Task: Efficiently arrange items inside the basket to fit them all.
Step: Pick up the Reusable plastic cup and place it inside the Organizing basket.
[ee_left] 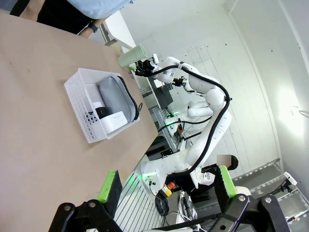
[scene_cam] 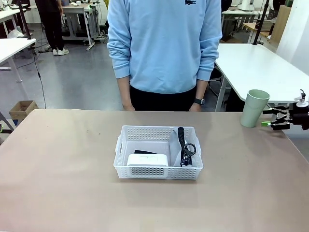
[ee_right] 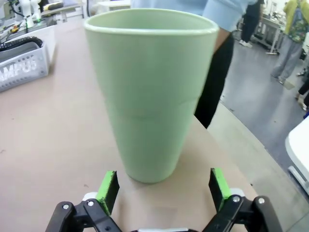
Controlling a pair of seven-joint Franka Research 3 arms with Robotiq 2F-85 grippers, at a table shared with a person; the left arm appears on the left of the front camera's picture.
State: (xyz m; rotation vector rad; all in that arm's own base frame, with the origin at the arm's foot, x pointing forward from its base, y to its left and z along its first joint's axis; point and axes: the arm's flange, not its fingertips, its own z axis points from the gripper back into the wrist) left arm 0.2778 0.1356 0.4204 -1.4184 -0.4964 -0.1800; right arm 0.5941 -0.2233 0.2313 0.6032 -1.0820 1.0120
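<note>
The pale green plastic cup (ee_right: 149,92) stands upright, mouth up, well right of the white perforated basket (scene_cam: 158,153), directly ahead of the right end effector (ee_right: 161,191), whose wide-open, empty fingers are still short of it.

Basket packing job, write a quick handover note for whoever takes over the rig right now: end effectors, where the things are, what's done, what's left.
Right end effector: open, empty, level with the pale green cup, not touching it.
Left end effector: open, empty, off to one side of the table.
White basket: mid-table. Inside it are the small white box at the robot-side wall, a black item partly hidden behind it, and the grey pouch standing on edge along the right side.
Done: those three are in.
Left: the cup stands upright at the table's far right, outside the basket; grasp it and fit it in the free far-left space.
</note>
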